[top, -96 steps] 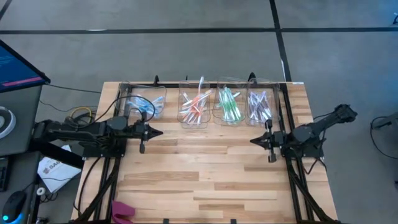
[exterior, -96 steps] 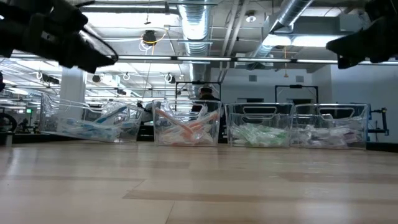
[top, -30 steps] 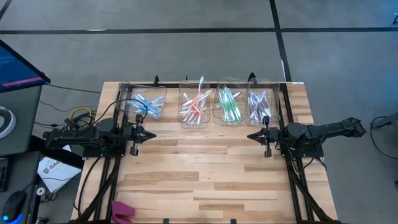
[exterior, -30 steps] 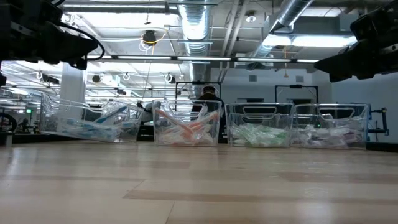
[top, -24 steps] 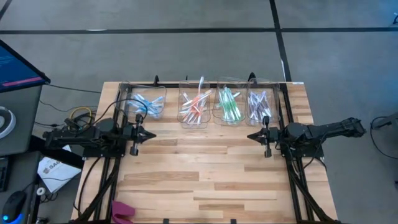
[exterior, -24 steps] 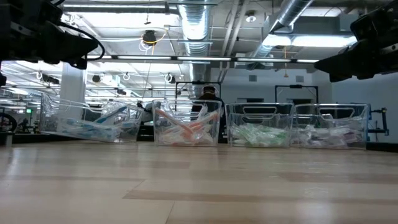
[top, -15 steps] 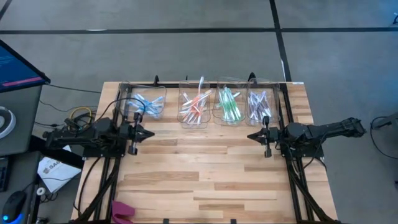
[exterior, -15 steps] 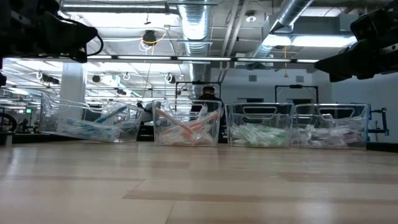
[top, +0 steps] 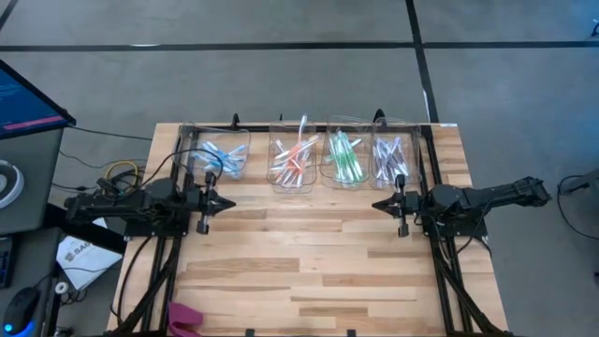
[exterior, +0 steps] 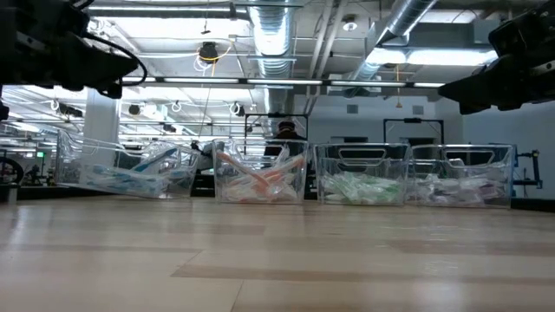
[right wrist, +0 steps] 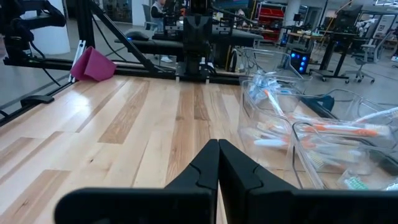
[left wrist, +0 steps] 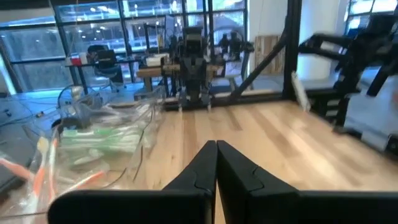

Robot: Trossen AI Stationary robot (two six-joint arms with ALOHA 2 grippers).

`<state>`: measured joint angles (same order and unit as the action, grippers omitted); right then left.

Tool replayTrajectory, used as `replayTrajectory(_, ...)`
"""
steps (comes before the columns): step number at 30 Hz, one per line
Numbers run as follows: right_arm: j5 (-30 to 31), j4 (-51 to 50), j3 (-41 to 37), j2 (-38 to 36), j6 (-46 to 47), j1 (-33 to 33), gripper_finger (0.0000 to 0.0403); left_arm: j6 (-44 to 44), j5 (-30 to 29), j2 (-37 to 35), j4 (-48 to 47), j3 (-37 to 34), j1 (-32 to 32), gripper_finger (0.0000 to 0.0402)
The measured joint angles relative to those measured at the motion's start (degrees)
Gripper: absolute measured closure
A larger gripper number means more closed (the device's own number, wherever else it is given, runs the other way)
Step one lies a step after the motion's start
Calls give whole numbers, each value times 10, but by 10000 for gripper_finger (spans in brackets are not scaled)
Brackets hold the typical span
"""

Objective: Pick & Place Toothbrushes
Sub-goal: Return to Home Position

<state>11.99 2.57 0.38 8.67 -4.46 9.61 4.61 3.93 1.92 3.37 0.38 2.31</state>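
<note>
The toothbrushes lie sorted by colour in four clear bins along the table's far edge: blue (top: 223, 157), orange-red (top: 293, 161), green (top: 344, 157) and purple (top: 390, 159). The low view shows the same row of bins (exterior: 360, 184) resting on the wooden top. My left gripper (top: 230, 199) hovers level over the table's left side, shut and empty, just nearer than the blue bin; its joined fingers show in the left wrist view (left wrist: 216, 152). My right gripper (top: 375, 205) hovers over the right side, shut and empty (right wrist: 218, 149), just nearer than the purple bin. The two point at each other.
Bare wooden table top (top: 309, 253) spreads between the grippers and toward the near edge. Black frame struts (top: 168, 262) run along both sides. A pink cloth (top: 184, 318) lies at the near left corner. A monitor (top: 28, 98) stands left of the table. A person (exterior: 286, 132) is behind the bins.
</note>
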Motion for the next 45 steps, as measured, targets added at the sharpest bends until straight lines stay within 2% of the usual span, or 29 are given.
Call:
replayTrajectory(13, 0, 0, 0, 0, 0, 0, 403, 15, -11, 118, -4, 0, 0, 399)
replayTrajectory(22, 0, 0, 0, 0, 0, 0, 403, 16, -12, 168, -3, 0, 0, 399)
replayTrajectory(35, 0, 0, 0, 0, 0, 0, 403, 15, -11, 184, 1, 0, 0, 399)
replayTrajectory(45, 0, 0, 0, 0, 0, 0, 403, 15, -12, 172, 6, 0, -28, 399)
